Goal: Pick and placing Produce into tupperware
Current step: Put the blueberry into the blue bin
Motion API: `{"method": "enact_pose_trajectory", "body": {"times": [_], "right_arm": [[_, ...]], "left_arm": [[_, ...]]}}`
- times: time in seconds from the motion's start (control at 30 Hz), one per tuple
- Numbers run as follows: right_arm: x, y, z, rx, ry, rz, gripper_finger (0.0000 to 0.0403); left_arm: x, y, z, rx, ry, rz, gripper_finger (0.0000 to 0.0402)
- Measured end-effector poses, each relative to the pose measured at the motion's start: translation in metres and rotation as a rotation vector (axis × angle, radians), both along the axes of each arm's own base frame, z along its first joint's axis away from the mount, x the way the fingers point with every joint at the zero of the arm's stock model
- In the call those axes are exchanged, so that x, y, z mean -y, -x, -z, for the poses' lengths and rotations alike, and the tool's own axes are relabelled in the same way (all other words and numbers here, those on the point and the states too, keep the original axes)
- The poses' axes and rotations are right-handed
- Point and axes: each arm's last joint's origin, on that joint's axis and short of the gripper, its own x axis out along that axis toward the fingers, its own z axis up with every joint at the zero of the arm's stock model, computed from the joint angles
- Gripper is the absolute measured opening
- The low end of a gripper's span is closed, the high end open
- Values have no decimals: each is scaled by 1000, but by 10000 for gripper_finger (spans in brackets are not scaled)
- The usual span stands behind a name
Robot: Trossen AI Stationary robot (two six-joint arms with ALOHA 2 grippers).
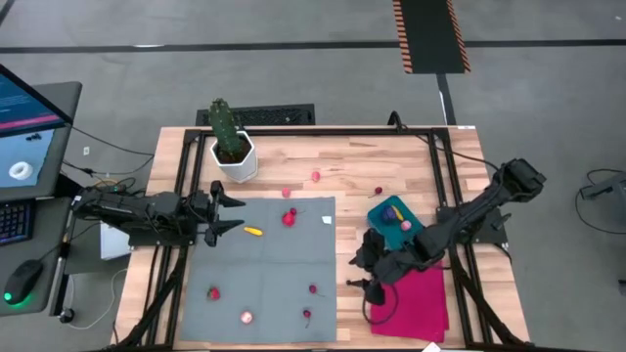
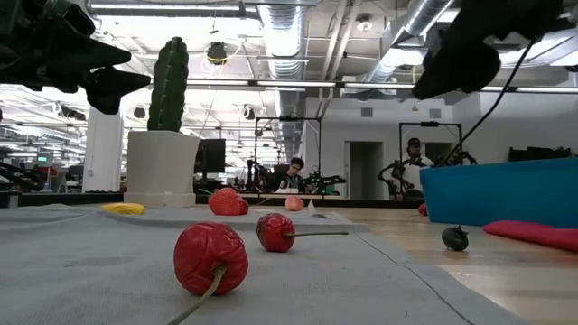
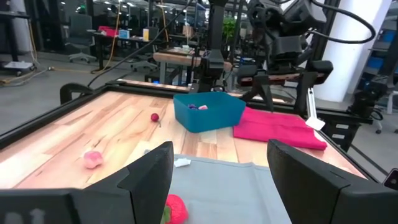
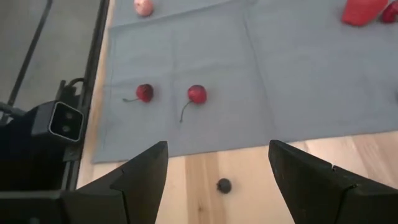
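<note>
The produce lies scattered on a grey mat and on the bare wood: a yellow piece, two red ones, three pink ones, four cherries and a small dark berry. The teal tupperware stands on the wood at the right, with a purple, a pink and a yellow piece inside. My right gripper hangs open above the mat's right edge, tilted down over the dark berry. My left gripper waits open and level above the mat's left edge.
A magenta cloth lies on the near side of the tub, under my right arm. A green cactus in a white pot stands at the far left of the table. Black frame rails run along the table's sides.
</note>
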Motion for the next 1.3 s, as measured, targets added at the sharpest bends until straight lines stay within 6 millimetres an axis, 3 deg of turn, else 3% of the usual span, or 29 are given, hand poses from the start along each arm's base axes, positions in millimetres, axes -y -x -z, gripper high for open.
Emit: {"method": "enact_pose_trajectory", "body": {"times": [0.33,0.5,0.6,0.93,1.3], "right_arm": [[-6,12,7,-28,45,146,302],[-13,0,31,-122,18,157,302],[-13,-7,47,-246,117,189,302],[-39,-42,47,-325,183,154,302],[-40,-49,62,-431,264,182,302]], "left_arm": [[0,0,0,0,0,-1,249],[0,0,0,-2,0,-1,249],[0,0,0,-4,-1,-1,249],[0,-1,1,-19,-3,-1,249],[0,-1,2,-24,-3,-1,249]]}}
